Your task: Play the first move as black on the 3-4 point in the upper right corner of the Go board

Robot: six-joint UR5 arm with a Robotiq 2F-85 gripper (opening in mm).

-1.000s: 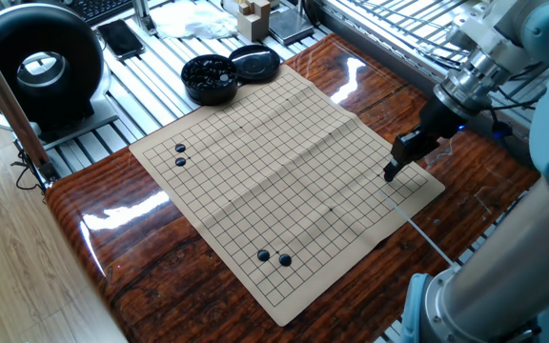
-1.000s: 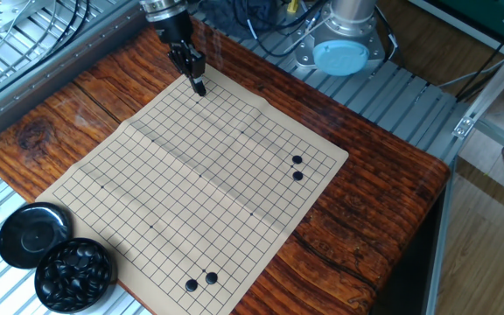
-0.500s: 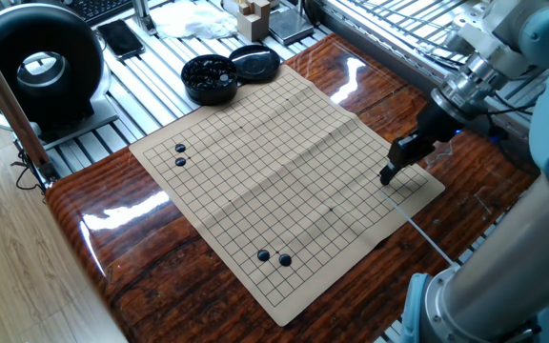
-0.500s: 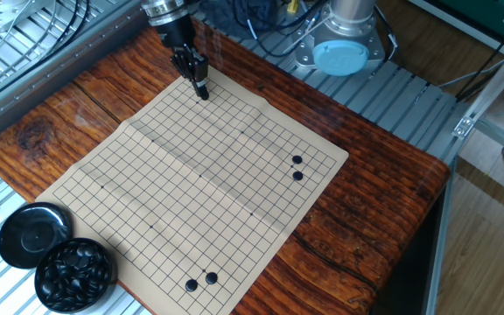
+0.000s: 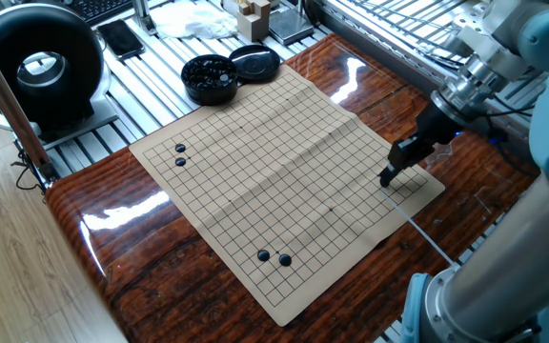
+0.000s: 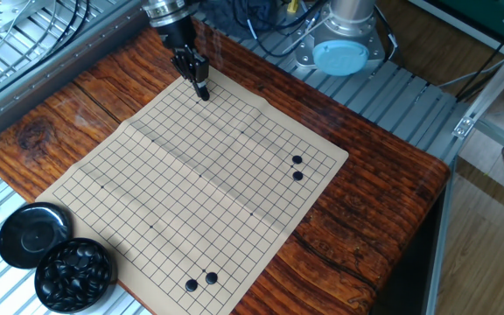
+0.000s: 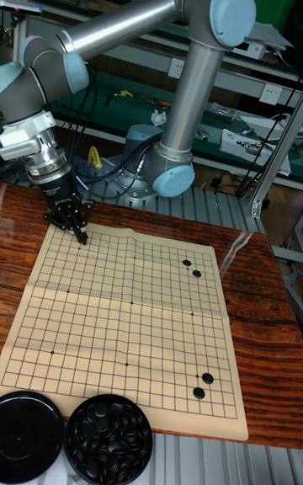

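The tan Go board (image 5: 284,181) lies on the wooden table. My gripper (image 5: 387,177) hangs tip-down just over the board's corner region near the arm, a few lines in from both edges, also seen in the other fixed view (image 6: 203,94) and the tall view (image 7: 83,240). Its dark fingers are pinched together on a small black stone at the tip, hard to tell apart from the fingers. The 3-4 point lies under or right beside the tip; the exact crossing is hidden. Two pairs of black stones (image 5: 180,154) (image 5: 274,257) lie on other parts of the board.
A black bowl (image 5: 208,76) full of black stones and its lid (image 5: 254,63) stand off the corner next to the gripper's. A large black round device (image 5: 36,62) sits on the metal bench beyond the table. The arm's base (image 6: 344,48) stands behind the board.
The gripper has sunk a little toward the board and slid slightly inward over the corner. In the last half second it has hardly moved. The stones on the board are unchanged.
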